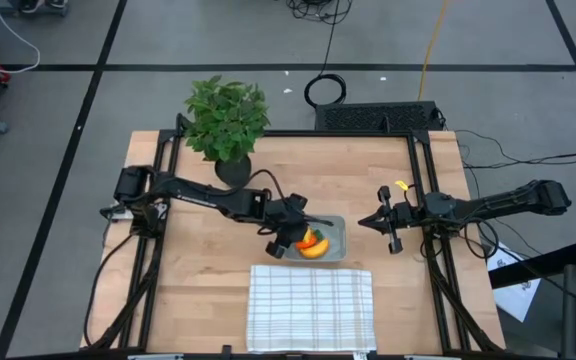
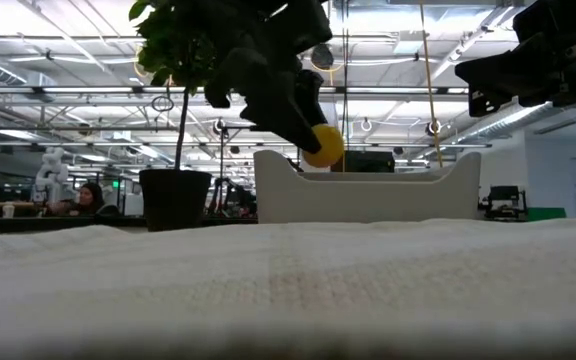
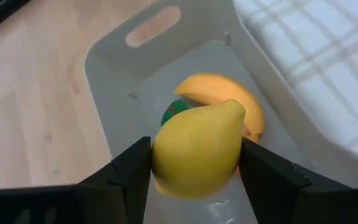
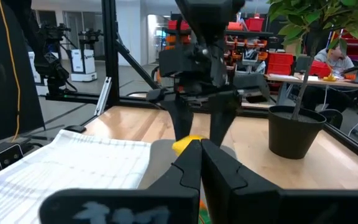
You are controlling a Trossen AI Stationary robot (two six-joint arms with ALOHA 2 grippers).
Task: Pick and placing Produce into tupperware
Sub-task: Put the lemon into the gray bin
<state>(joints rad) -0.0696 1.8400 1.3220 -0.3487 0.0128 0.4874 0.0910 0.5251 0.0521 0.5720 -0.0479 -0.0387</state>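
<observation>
My left gripper (image 1: 290,240) hangs over the translucent grey tupperware (image 1: 336,228), shut on the yellow lemon (image 3: 197,149). The same lemon (image 2: 323,145) shows in the low view just above the container's rim (image 2: 368,180). Inside the tupperware lie the curved yellow banana (image 3: 229,93) and the carrot, of which the orange body and green top (image 3: 174,112) show. My right gripper (image 1: 380,222) waits shut to the right of the tupperware, above the table. My left gripper pinches the lemon between its two fingers (image 3: 126,177), one on each side of its round body (image 3: 166,162). The fingers come from above, pointing down. The lemon is lifted clear, above the inside of the tupperware, its pointed end (image 3: 235,109) turned away from the wrist.
A white grid-striped cloth (image 1: 310,308) lies at the table's near edge, just in front of the tupperware. A leafy potted plant (image 1: 226,125) stands at the far left. A black frame (image 1: 423,180) runs along the table's sides. Bare wood lies left of the container.
</observation>
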